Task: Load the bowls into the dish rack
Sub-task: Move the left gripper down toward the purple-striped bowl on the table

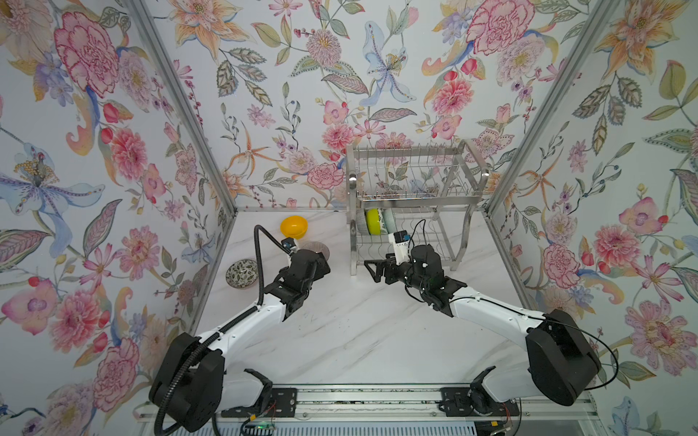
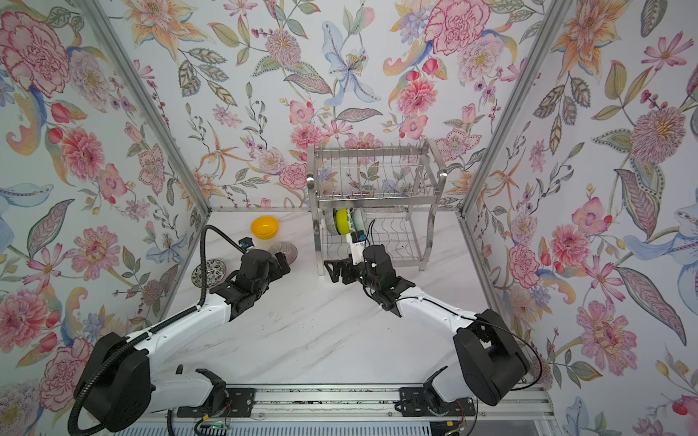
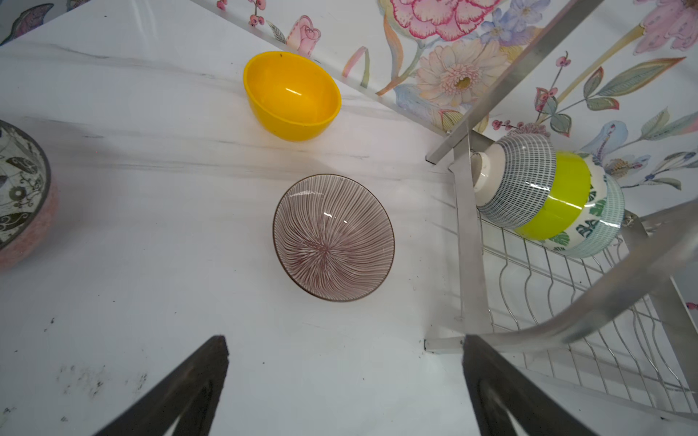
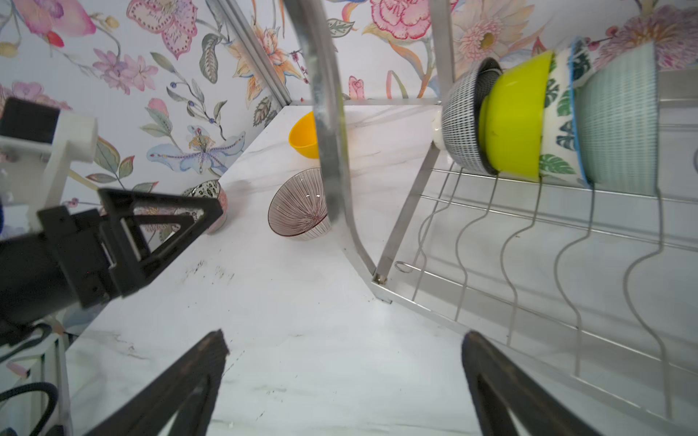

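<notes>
**Dish rack**: two-tier stainless-steel wire rack (image 1: 411, 149), at the back right of the white marble-patterned tabletop (image 1: 359, 328), against the floral-papered wall. Its long axis runs left to right in both top views.

**Bowls in rack**: four stand on edge at the far left end of the lower tier, in a row along the rack's length, feet toward the left end. In order: black-and-white grid-patterned bowl (image 3: 517, 177), lime-green bowl (image 3: 555, 196), green-leaf print bowl (image 3: 589, 215), pale green ribbed bowl (image 4: 619, 120). The wrist views separate all four. In the top views the upper tier hides little of them.

**Bowls on table**: three upright, left of the rack.
- Orange-yellow plastic bowl (image 1: 294, 226), near the back wall.
- Pinkish ribbed bowl (image 3: 334, 238), beside the rack's leg. The left arm partly covers it in the top views, and the leg crosses it in the right wrist view.
- Dark floral bowl with a pink outside (image 1: 241, 273), by the left wall.

**Left gripper** (image 3: 345, 339): jaws spread wide, empty, above the table near the pinkish bowl.

**Right gripper** (image 4: 343, 336): jaws spread wide, empty, at the rack's front left corner.
</notes>
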